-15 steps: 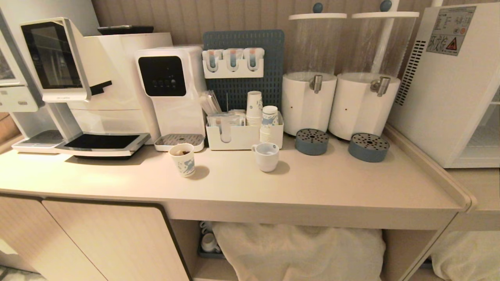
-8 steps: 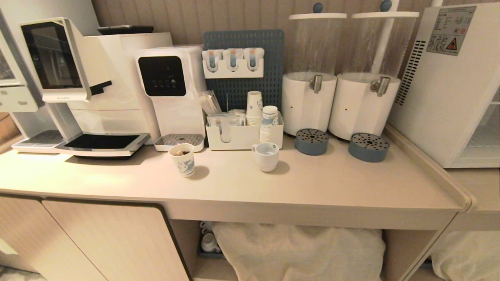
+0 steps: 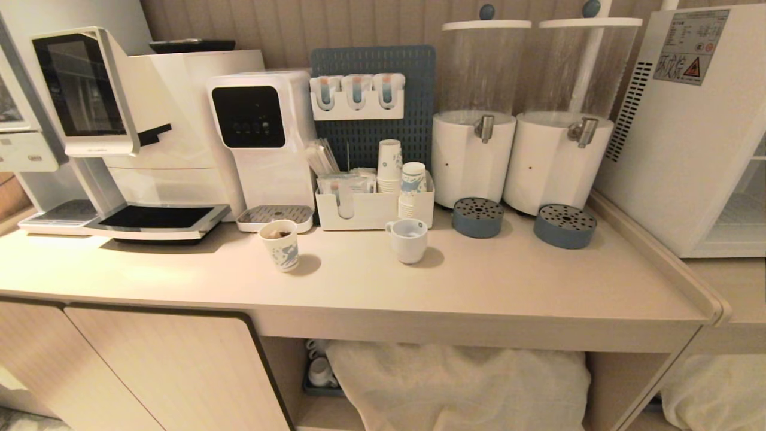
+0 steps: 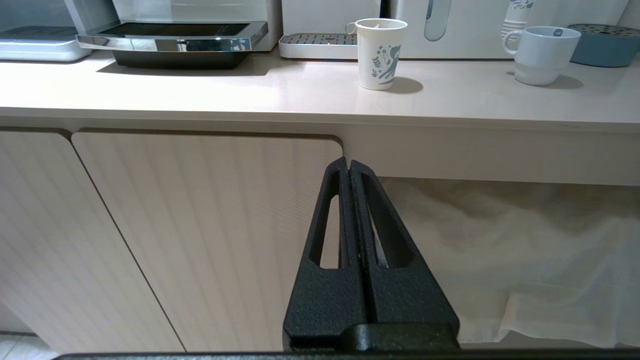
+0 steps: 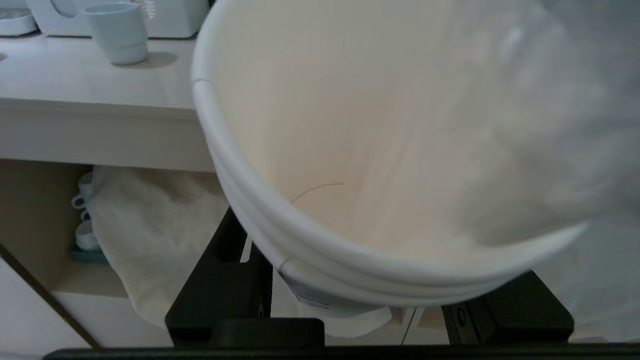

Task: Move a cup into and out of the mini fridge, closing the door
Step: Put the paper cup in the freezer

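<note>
A tall white paper cup (image 5: pixel 350 125) with a layered rim fills the right wrist view, its open mouth facing the camera. My right gripper (image 5: pixel 370 295) is shut on it, one black finger (image 5: pixel 220 280) on each side of its body, in front of the counter edge. The white mini fridge (image 3: pixel 688 131), with vent slots and a warning sticker, stands at the counter's right end. Only a sliver of its front with shelves shows, so I cannot tell how the door stands. My left gripper (image 4: pixel 348 167) is shut and empty, below the counter before a cabinet door (image 4: pixel 200 225). Neither arm shows in the head view.
On the counter (image 3: pixel 479 287) stand a paper cup with blue drawings (image 3: pixel 280 244) and a squat handled mug (image 3: pixel 408 239). Behind them are a coffee machine (image 3: pixel 119 131), a water dispenser (image 3: pixel 263 137), a cup organiser (image 3: pixel 371 206) and two drink dispensers (image 3: pixel 473 155). White cloth (image 3: pixel 455 383) fills the space below the counter.
</note>
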Controlling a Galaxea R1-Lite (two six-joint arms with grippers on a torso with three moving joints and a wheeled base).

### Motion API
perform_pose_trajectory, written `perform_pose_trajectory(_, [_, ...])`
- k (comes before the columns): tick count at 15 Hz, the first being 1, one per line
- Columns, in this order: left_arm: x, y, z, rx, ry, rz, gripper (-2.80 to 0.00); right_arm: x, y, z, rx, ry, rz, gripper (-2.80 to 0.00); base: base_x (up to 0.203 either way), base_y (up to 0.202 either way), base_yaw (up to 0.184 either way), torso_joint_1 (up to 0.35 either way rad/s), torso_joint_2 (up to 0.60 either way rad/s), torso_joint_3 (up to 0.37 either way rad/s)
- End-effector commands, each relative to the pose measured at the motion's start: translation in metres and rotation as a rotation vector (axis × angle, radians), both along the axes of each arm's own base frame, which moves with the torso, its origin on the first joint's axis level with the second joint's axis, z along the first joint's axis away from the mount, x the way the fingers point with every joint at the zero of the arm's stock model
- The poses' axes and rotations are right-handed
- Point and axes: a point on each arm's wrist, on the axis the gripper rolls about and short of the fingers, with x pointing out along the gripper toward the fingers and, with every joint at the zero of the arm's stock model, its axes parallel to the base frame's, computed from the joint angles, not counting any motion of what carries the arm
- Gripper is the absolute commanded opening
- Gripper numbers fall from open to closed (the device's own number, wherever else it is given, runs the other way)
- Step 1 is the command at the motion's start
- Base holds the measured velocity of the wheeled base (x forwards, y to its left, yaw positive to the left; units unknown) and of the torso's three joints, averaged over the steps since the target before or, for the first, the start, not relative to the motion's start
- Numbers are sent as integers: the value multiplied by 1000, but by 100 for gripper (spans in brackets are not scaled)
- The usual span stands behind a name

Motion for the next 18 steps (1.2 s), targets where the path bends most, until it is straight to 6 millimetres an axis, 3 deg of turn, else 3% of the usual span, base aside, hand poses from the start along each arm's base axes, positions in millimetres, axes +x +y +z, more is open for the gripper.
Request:
perform_pose_trajectory(1, [1,0,-5,-1,18,1,-280,1,0,-2,-3,9,1,-280,0,0,0,0,0,0])
perform_pose_trajectory(14, [1,0,-5,9,17,1,-280,1,0,-2,10,6,-2,-280,0,0,0,0,0,0])
perform_pose_trajectory(18, [1,0,-5,9,19,0,-280,1,0,-3,10,18,-2,-280,1,-155,8,0,2,4])
